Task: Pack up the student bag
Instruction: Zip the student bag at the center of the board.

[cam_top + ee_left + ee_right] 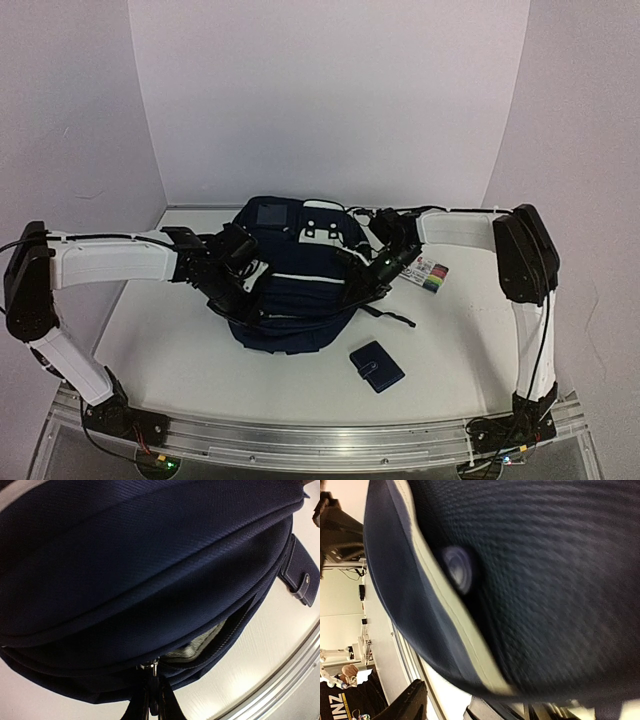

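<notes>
Wallet (pixel 377 366): you see it navy, shut, flat on the table, near the front edge.
Card (pixel 430 274): white with coloured stripes, on your right, well apart from the wallet.
Table (pixel 170 350): white, walled behind.

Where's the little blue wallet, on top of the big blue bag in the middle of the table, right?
Not quite. The little blue wallet is not on top of the bag. It lies flat on the table, just in front of the big blue bag, nearer the robot's right arm. The bag is in the middle of the table, as you said. The top external view shows this.
</notes>
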You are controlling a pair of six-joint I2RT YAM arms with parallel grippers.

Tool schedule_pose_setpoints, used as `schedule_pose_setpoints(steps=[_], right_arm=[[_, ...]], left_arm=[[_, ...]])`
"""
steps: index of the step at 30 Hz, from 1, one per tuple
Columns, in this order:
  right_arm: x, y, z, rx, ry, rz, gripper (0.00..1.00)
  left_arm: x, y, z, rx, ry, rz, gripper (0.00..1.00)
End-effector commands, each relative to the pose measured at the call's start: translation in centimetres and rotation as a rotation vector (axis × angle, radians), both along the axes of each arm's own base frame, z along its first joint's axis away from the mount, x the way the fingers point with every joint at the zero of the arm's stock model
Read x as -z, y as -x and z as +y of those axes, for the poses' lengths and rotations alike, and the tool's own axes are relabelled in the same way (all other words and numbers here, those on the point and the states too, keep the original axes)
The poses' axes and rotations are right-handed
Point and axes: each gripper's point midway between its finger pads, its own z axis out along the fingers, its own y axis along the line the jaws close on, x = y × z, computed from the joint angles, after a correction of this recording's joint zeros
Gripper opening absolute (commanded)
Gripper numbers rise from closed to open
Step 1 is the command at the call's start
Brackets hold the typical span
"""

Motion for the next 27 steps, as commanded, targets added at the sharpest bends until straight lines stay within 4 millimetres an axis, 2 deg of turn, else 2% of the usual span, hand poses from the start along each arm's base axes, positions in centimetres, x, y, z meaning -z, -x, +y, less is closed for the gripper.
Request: schedule_pose_setpoints(steps=[1,7,13,15,20,22,24,27], right_arm=[[-2.1,1.5,4.0,-0.062,-0.12,0.004,0.63],[-3.2,2.3,6.4,-0.078,-0.155,-0.023,0.61],[-3.5,0.9,7.8,-0.047,-0.147,-0.068,0.54],[-3.5,0.5,7.6,-0.035,-0.13,-0.094,0.51],[-2.9,-0.7,5.6,0.016,-0.09,-0.103,0.46],[-2.9,-1.0,4.9,0.03,-0.089,-0.096,0.43],[-3.4,-0.9,4.5,0.034,-0.093,-0.103,0.4],[-4.5,-0.4,4.4,0.028,-0.116,-0.102,0.38]], left_arm=[[-1.4,0.6,-4.2,0.065,0.094,-0.022,0.0],[-2.7,0.1,-6.3,0.076,0.167,-0.058,0.0],[-3.3,1.5,-8.9,0.176,0.207,-0.054,0.0],[-3.5,1.8,-8.5,0.182,0.197,-0.062,0.0],[-5.7,1.9,-4.8,0.119,0.148,-0.135,0.0],[-6.7,2.3,-3.8,0.108,0.156,-0.144,0.0],[-7.7,2.6,-3.4,0.096,0.177,-0.147,0.0],[-8.3,2.6,-4.1,0.083,0.212,-0.133,0.0]])
